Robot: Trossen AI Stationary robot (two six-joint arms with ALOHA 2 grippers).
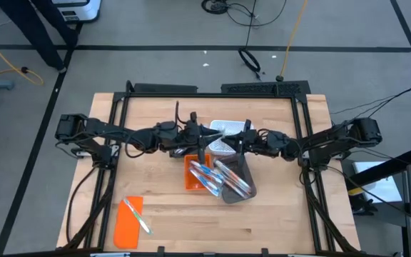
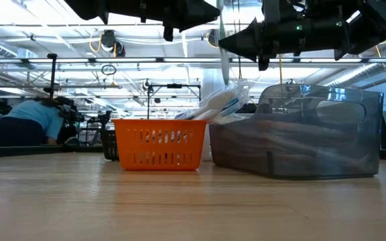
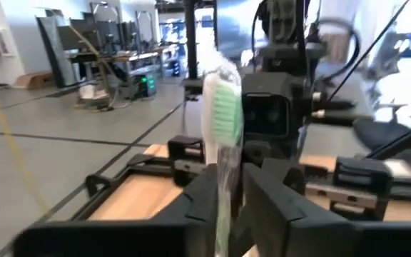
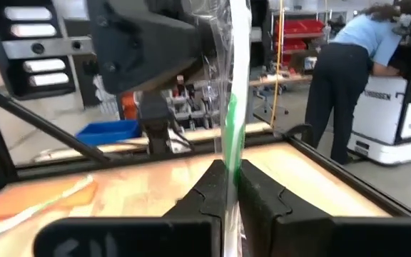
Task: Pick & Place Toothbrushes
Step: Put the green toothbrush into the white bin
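You have the green-and-clear wrapped toothbrush [image 4: 231, 107] pinched upright in the closed right gripper [image 4: 228, 187] above mid-table, the left gripper [image 3: 228, 191] only slightly open around it, so if either pulls away crooked it may twist free and miss the orange slotted plastic basket [image 2: 157, 143].
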